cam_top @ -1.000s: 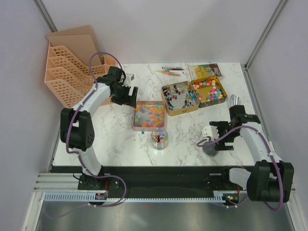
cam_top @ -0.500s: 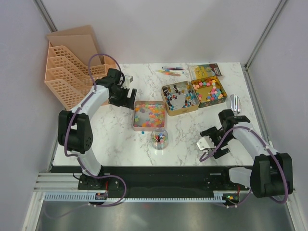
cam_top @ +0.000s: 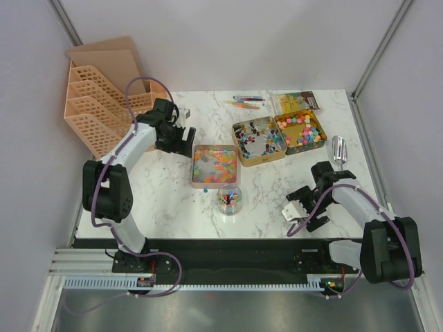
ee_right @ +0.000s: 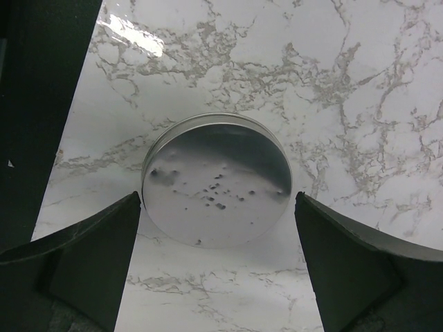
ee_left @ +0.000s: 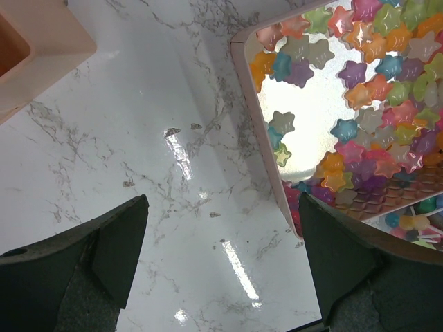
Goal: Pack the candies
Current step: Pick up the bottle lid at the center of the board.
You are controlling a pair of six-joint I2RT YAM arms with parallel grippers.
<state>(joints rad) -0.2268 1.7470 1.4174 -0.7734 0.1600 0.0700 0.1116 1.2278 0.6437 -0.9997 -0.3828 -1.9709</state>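
My right gripper (ee_right: 217,207): jaws spread as wide as they go, holding nothing. It hangs straight over the lid (ee_right: 216,180), one finger on each side of it and neither touching.
My left gripper (ee_left: 223,207): also wide open and empty, well above bare worktop (ee_left: 138,104) just beside the tray (ee_left: 250,97).
Step in hand: I judge this to be the reach for the lid, to close up the jar (cam_top: 230,209).
Next move: come down until my fingertips are almost on the worktop, then close across the lid's rim. It is a thin, flat, round, cloudy disc on glossy marble, so a high or off-centre pinch would likely slide off. After that it has to travel to my left, to the jar.
Candies (ee_left: 360,90): glossy star shapes in pink, orange, yellow, green, blue and purple, crowded in the tray with a bare patch near its edge.
More candies: a small heap in the jar, which stands just in front of the tray; small lollipops with white sticks and dark, red and blue heads in one tin (cam_top: 239,146); bright beads in the second tin (cam_top: 306,148) touching it.
Stray: one loose candy (cam_top: 206,188) on the worktop by the tray's near edge.
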